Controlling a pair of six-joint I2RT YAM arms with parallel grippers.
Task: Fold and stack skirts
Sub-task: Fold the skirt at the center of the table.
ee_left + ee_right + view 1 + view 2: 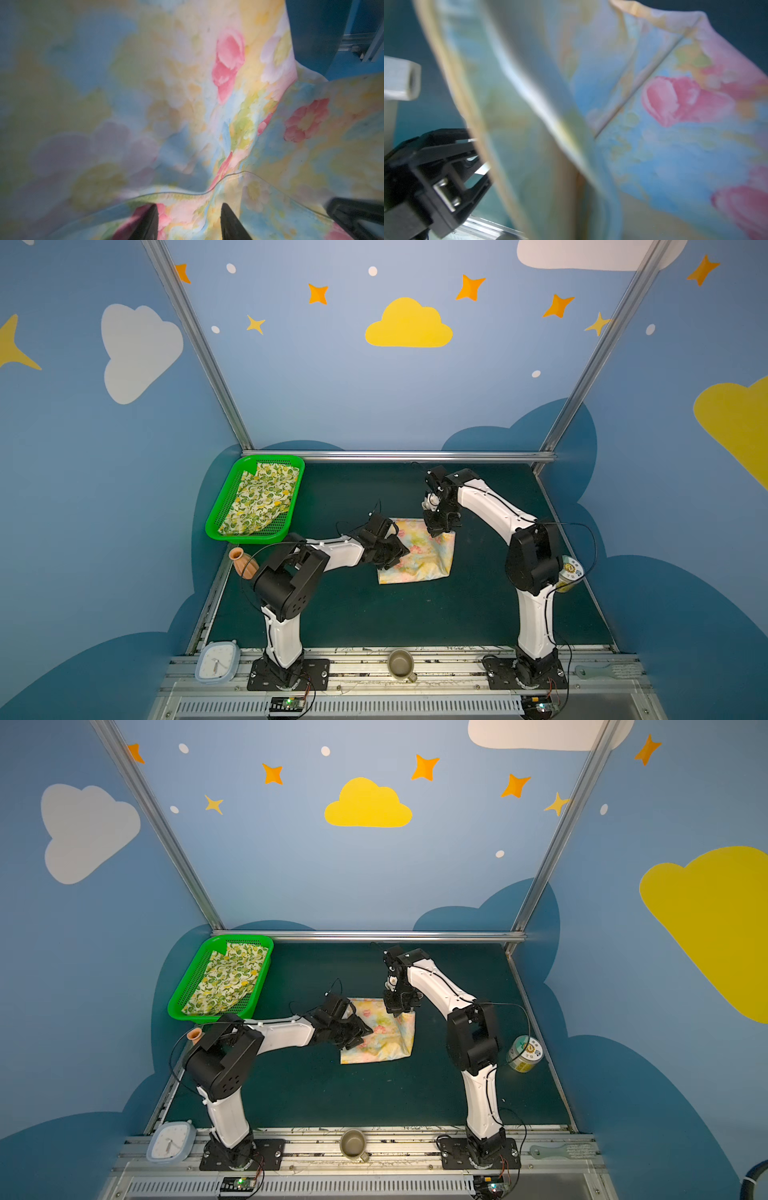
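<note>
The pale yellow skirt with pink flowers [419, 562] [384, 1046] lies folded on the dark green mat in both top views. My right gripper [443, 533] [402, 1013] is shut on its far right corner and holds that corner a little off the mat. In the right wrist view the cloth [675, 128] hangs across the picture and hides the fingers. My left gripper [400, 552] [189, 220] rests on the skirt's left side, jaws apart, with cloth [228, 62] under the fingertips [149, 222]. The lemon-print skirt [259, 499] [226, 979] lies in the green basket [212, 531] [174, 1011].
A terracotta vase [243, 564] stands by the left arm's elbow. A printed can [571, 572] stands to the right of the right arm. A small clock [217, 662], a mug [401, 664] and a white tool [602, 672] sit on the front rail.
</note>
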